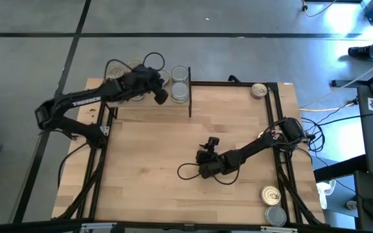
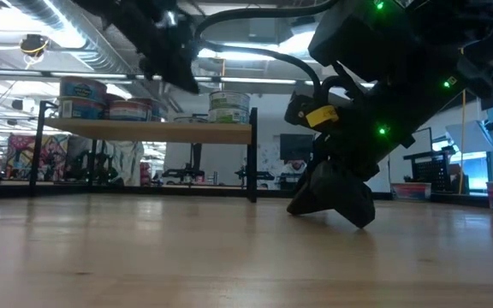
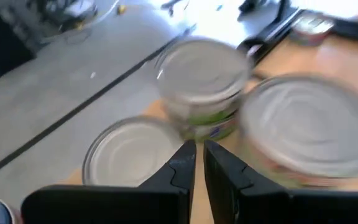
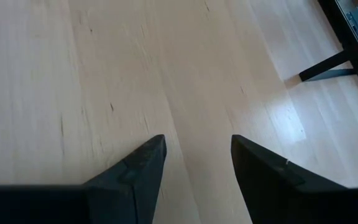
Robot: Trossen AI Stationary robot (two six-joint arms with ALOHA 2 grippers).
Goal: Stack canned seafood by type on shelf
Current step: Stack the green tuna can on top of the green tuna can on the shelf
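Tins (image 1: 180, 84) stand stacked on the shelf (image 1: 149, 109); the left wrist view shows the left gripper (image 3: 199, 157) pinched closed, empty, above them. Right gripper (image 4: 196, 163), parted and empty, rests on the table (image 1: 154, 168); overhead, four more tins lie along the table's right edge.

Both arms extended, both pincers empty.
Left arm reaches from the left edge toward the far side; its elbow is bent and its wrist angles down, so the left pincer (image 3: 196, 163) hangs over the far left area with its fingers (image 3: 180, 163) nearly together, a thin slit between them and nothing gripped. Right arm runs from its base at the right edge diagonally inward and lies low; the right pincer (image 4: 194, 163) sits near the middle of the bench (image 1: 147, 162), tips pointing down close to the surface, its fingers (image 4: 143, 163) parted with a clear gap and nothing between them.
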